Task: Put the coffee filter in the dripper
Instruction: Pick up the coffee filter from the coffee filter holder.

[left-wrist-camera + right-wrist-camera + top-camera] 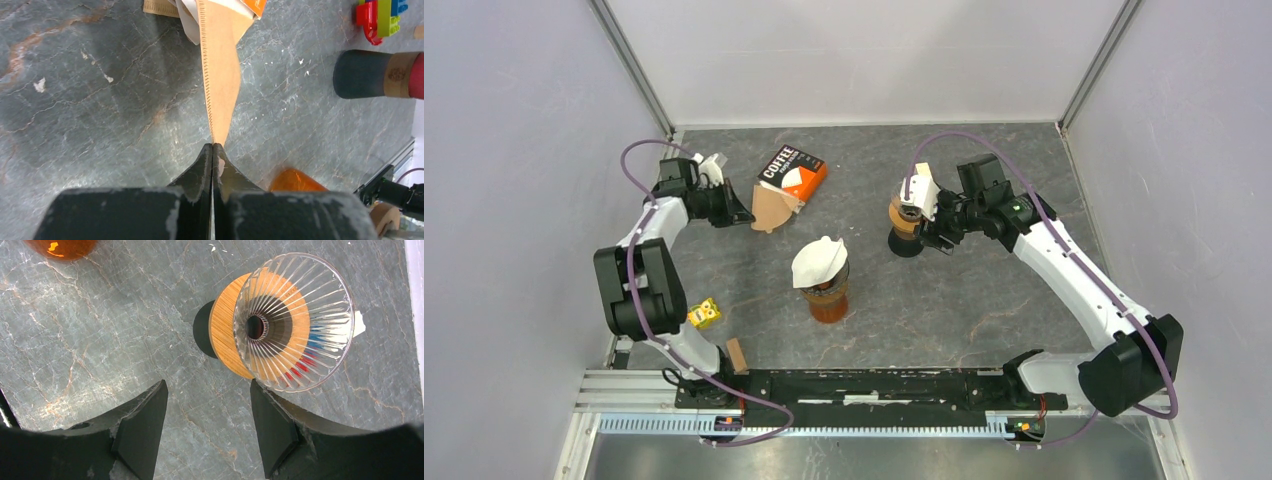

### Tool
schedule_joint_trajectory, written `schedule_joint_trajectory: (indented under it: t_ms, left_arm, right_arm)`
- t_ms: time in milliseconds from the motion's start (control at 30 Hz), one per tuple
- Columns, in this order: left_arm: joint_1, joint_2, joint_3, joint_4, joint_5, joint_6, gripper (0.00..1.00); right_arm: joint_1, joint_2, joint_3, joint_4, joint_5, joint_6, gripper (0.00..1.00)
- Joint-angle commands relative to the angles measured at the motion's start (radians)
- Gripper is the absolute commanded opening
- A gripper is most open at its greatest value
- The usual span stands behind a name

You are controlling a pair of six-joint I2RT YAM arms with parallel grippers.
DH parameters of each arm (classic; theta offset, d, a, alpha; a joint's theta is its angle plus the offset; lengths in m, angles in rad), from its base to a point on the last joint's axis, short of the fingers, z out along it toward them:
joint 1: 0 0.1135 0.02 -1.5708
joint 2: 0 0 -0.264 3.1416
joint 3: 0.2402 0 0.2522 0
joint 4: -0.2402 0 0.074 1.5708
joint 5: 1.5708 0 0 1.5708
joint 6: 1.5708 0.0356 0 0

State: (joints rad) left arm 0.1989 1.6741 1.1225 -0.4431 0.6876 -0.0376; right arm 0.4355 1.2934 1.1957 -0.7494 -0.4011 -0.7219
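clamped in the left gripper (213, 147) was the tip of the brown coffee filter (222, 75); the right gripper (207, 385) was held spread, with the glass dripper (295, 322) seen just ahead.

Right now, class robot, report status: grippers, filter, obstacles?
Left gripper shut on brown filter, by the pack. Right gripper open, short of the empty dripper. Amber cup near the path.

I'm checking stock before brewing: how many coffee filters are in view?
2: a brown filter pinched by the left tool at the packet mouth, and a white filter atop the amber vessel. More may hide inside the packet.
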Motion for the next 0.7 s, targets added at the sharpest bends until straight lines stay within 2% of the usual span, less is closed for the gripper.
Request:
schedule_joint_trajectory:
  t_ms: [0, 267, 467, 667]
  left_arm:
    - [0.016, -0.104, 0.003, -0.082, 0.047, 0.135, 0.02]
    - [0.017, -0.349, 0.01, -0.139, 0.12, 0.208, 0.02]
    - [0.013, -0.399, 0.161, -0.353, 0.185, 0.298, 0.02]
    - [-0.037, -0.455, 0.29, -0.393, 0.31, 0.286, 0.02]
  right_arm:
    - [-0.005, 0.001, 0.017, 0.004, 0.003, -0.002, 0.68]
    - [-0.004, 0.008, 0.139, -0.007, -0.023, -0.023, 0.68]
    - [0.026, 0.035, 0.255, -0.016, -0.082, -0.027, 0.69]
    - [0.09, 0.055, 0.338, 0.091, -0.189, 0.032, 0.76]
